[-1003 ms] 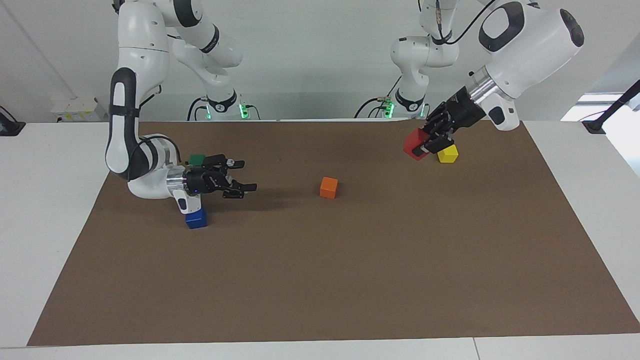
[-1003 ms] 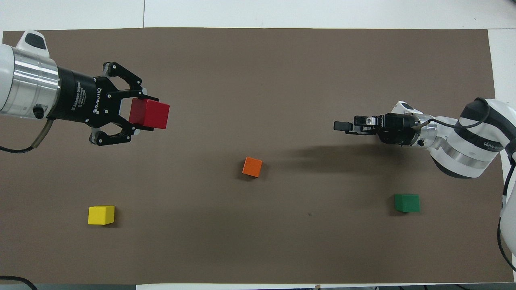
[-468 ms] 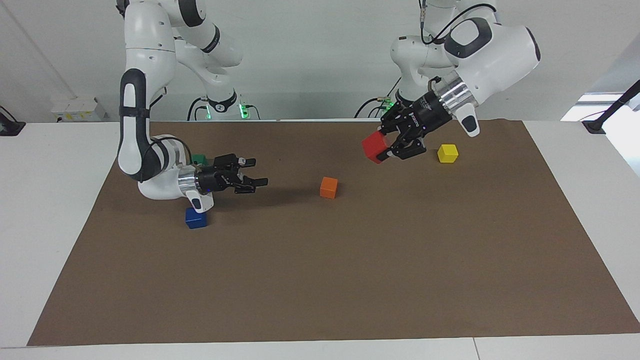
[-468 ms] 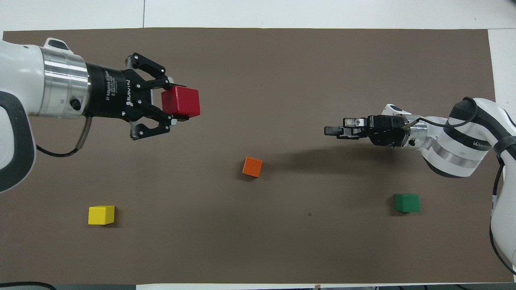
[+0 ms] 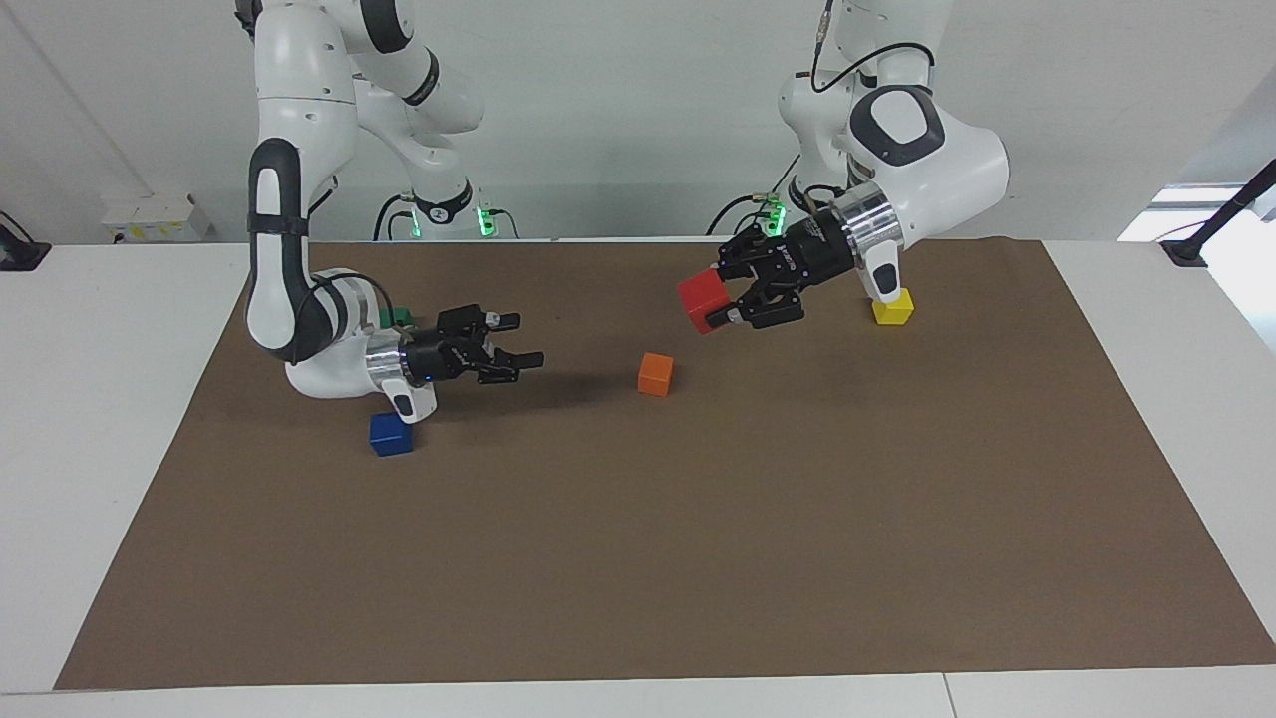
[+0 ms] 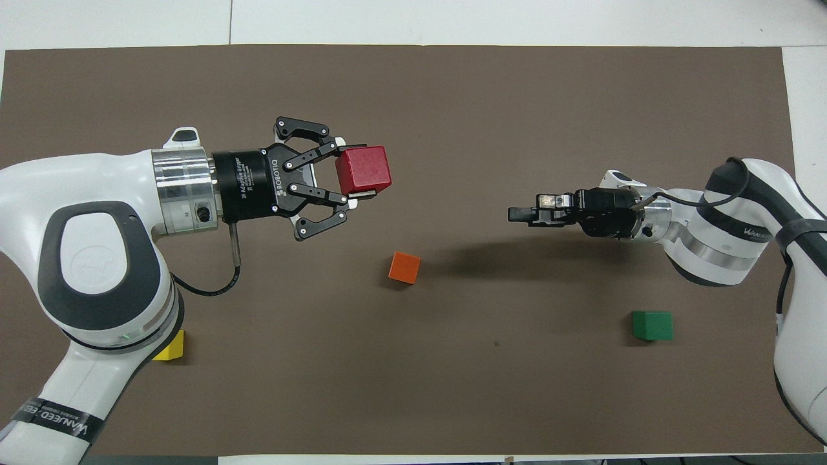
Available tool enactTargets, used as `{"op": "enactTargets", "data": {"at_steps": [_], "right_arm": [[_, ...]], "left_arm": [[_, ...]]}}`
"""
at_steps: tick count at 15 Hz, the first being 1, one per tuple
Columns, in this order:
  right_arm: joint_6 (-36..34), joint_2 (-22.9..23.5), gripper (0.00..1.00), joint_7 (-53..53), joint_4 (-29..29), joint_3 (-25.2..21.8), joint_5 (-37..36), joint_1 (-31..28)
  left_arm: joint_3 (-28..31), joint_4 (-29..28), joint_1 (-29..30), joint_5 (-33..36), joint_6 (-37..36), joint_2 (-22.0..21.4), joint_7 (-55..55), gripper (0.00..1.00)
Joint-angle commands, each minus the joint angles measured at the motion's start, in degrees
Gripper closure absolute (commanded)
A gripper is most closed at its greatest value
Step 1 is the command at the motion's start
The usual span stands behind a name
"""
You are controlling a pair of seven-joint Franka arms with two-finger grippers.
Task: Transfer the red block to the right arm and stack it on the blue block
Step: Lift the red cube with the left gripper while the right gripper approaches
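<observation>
1. The red block (image 5: pixel 701 300) (image 6: pixel 363 170) is hanging in the air, clamped between the fingertips of the left gripper (image 5: pixel 726 302) (image 6: pixel 347 183), over bare brown mat (image 5: pixel 698 558) near the orange block (image 5: pixel 655 374) (image 6: pixel 404 267).
2. The left gripper is lying nearly level, pointing toward the right arm's end of the table.
3. The right gripper (image 5: pixel 525 357) (image 6: pixel 522 214) is hovering well above the mat, also lying level, pointing back at the red block with its fingers spread wide and holding nothing; the two grippers are sitting well apart.
4. The blue block (image 5: pixel 390 435) is resting on the mat just under the right arm's wrist; the overhead view is not showing it.
5. The green block (image 5: pixel 397 316) (image 6: pixel 652 325) is sitting nearer the robots than the blue one.
6. The yellow block (image 5: pixel 893 308) (image 6: pixel 170 347) is lying at the left arm's end, partly covered by that arm.
</observation>
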Motion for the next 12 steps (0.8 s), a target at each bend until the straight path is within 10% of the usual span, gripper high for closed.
{"op": "enactTargets", "data": {"at_steps": [1,12], "right_arm": [[2.32,-0.17,0.00,-3.47,-1.69,0.12,2.23,1.31],[4.35,-0.52,0.00,-4.88,-3.01,0.21,7.67,6.05]], "left_arm": [[0.44,-1.04,-2.62,-2.01,2.93,0.12,1.65,1.00],[0.26,-1.74,-11.13,-11.48,8.03,6.71,15.52,1.00]]}}
